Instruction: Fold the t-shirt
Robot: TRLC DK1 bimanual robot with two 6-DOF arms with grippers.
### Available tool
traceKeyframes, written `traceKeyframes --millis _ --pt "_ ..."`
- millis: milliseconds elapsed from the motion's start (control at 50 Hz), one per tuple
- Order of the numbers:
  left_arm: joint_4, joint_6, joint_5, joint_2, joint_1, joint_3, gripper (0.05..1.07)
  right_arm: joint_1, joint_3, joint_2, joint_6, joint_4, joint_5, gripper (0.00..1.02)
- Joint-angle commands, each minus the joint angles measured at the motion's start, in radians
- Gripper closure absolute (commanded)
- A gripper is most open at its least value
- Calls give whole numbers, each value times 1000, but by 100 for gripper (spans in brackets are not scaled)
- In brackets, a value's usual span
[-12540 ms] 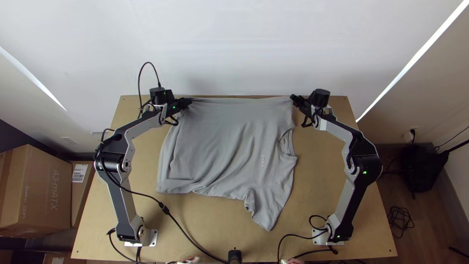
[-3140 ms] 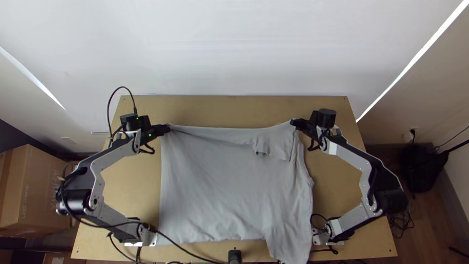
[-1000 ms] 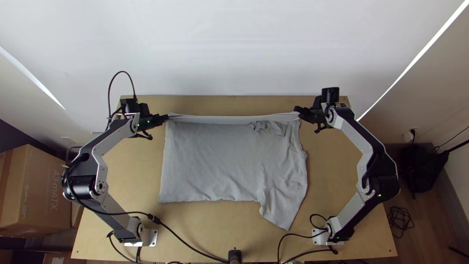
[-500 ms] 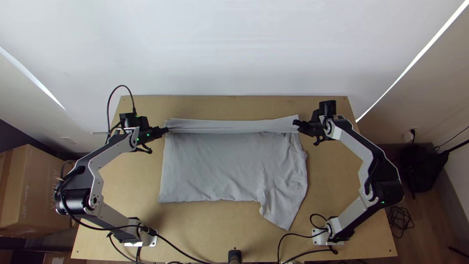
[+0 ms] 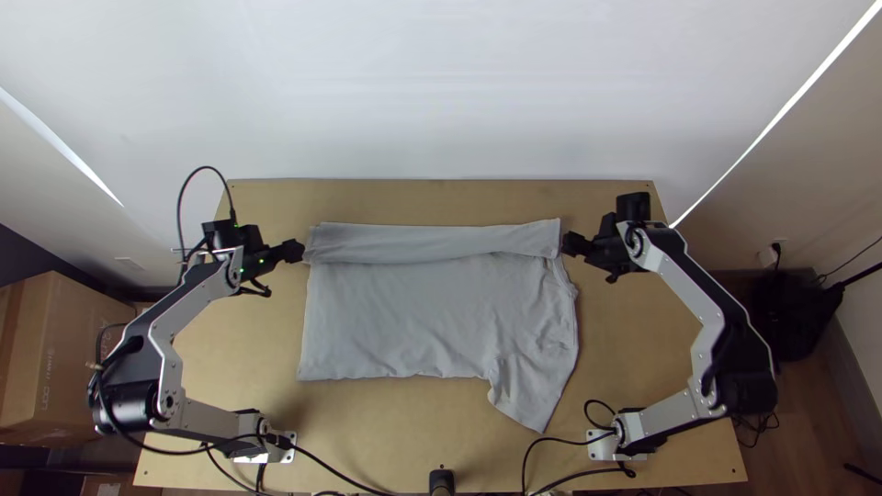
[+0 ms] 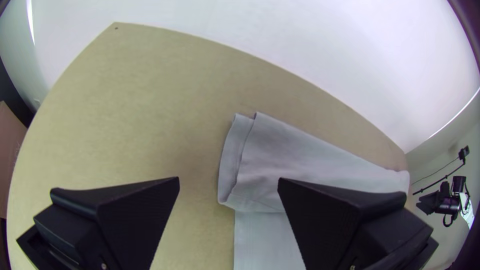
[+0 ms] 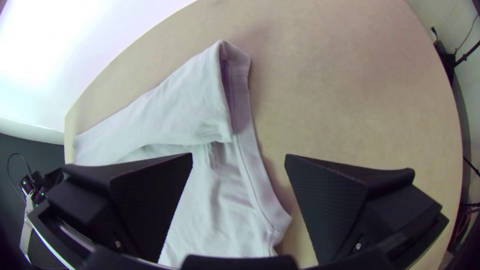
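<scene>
The grey t-shirt (image 5: 413, 317) lies mostly flat on the table, its far edge turned over toward the near side as a long band (image 5: 423, 243). A sleeve sticks out at its near right. Just off the band's left end is my left gripper (image 5: 301, 251); in the left wrist view my left gripper (image 6: 229, 182) stands open, with the folded shirt corner (image 6: 265, 155) beyond its fingers. Off the band's right end is my right gripper (image 5: 567, 242). Seen from the right wrist, my right gripper (image 7: 239, 157) is open too, the band's end (image 7: 200, 105) lying ahead of it.
Bare wood of the table (image 5: 395, 202) runs along the far edge and down both sides of the shirt. Black cables (image 5: 340, 473) cross the near edge by the arm bases. Cardboard boxes (image 5: 69, 358) stand off the table at the left.
Both grippers have let go of the turned-over edge and moved outward, the left one leftward and the right one rightward. The band was first brought toward the near side and now lies down on the shirt.
</scene>
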Motion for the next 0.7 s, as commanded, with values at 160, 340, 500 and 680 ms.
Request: traceKeyframes --millis 160,340,500,680 --pt "-94 37 85 -248 48 -110 11 -49 -121 -256 -70 -271 -8 4" --pt "-181 56 110 -394 60 -165 11 -66 -239 -391 -137 -383 -11 4" --pt "-224 57 114 -462 58 -182 11 -66 -317 -388 -166 -506 -36 5" --pt "-235 56 116 -469 45 -168 11 -54 -388 -318 -194 -558 -69 10"
